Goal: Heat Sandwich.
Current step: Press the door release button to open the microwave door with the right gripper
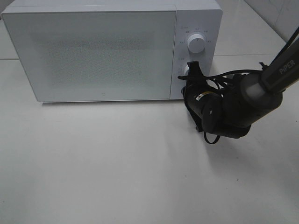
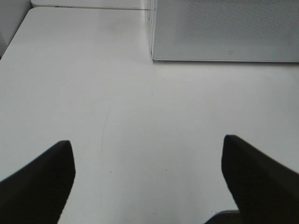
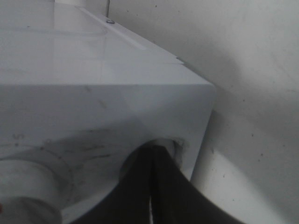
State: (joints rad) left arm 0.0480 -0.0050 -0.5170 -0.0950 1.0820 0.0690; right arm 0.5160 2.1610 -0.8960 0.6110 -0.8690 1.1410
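My right gripper [image 1: 192, 69] is clenched, tips against the lower knob [image 1: 185, 70] of the microwave [image 1: 93, 51], at two o'clock. My left gripper [image 2: 147, 140] hangs released over the bench [image 2: 140, 112]. The microwave door is closed, and I cannot tell where the sandwich is.

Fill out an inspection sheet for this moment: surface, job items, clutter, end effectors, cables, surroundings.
Surface: white table, bare in front of the microwave.
Job's things: sandwich not seen in any view. White microwave stands at the back of the table with its door shut; whatever is inside is hidden.
Clutter: nothing seen.
End effectors: the right end effector has its fingers together, tips at the lower knob, below the upper knob. The left end effector is open over bare table, holding nothing.
Cables: black cable loops off the right arm's wrist, clear of the table.
Surroundings: pale tiled surface beyond the table.
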